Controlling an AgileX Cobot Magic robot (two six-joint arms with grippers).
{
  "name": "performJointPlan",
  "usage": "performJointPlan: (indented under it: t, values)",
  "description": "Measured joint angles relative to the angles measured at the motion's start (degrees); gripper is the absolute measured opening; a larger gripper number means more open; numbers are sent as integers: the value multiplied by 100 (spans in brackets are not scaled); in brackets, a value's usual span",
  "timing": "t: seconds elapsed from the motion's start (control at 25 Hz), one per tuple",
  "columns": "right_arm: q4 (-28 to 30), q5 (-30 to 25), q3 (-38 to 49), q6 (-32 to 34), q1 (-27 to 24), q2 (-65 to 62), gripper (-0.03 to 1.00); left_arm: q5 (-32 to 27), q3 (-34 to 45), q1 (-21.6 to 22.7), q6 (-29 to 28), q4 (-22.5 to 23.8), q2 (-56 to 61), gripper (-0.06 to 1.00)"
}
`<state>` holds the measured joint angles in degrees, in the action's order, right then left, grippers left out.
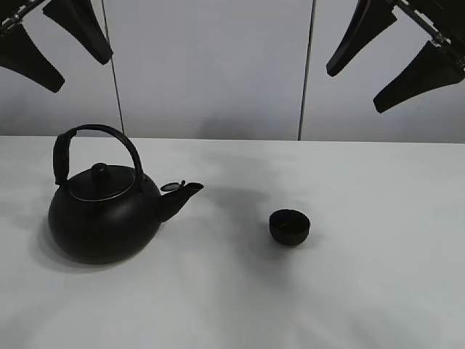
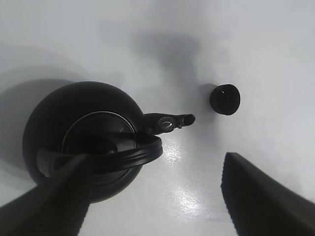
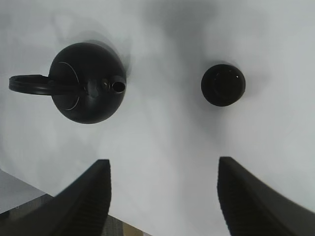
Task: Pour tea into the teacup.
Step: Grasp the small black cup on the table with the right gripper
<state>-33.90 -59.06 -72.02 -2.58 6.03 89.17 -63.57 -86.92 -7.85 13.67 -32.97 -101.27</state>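
Overhead, the left pincer (image 1: 80,73) and the right pincer (image 1: 357,89) hang high above the white tabletop (image 1: 378,291), each spread wide apart. The small black teacup (image 1: 289,226) sits upright beyond the kettle (image 1: 102,218) spout, well apart from it.

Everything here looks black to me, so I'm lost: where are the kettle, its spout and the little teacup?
kettle (image 1: 102,222): high camera view, on its round belly.
spout (image 1: 180,200): high camera view, midway along the spout.
teacup (image 1: 289,226): high camera view, centre of the cup.
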Motion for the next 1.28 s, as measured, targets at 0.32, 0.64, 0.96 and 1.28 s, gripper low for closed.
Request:
performJointPlan:
  t: [0.32,0.64,0.96,1.28]
  values:
    - [0,5,0,-668,1,0,43,0,0,0,0,0,0,53]
    - [-274,-418,0,-2181,6,0,60,-5,0,0,0,0,0,53]
    - [95,-447,0,-2252,399,0,62,-5,0,0,0,0,0,53]
    - [2398,339,0,-805,1673,0,61,-5,0,0,0,0,0,53]
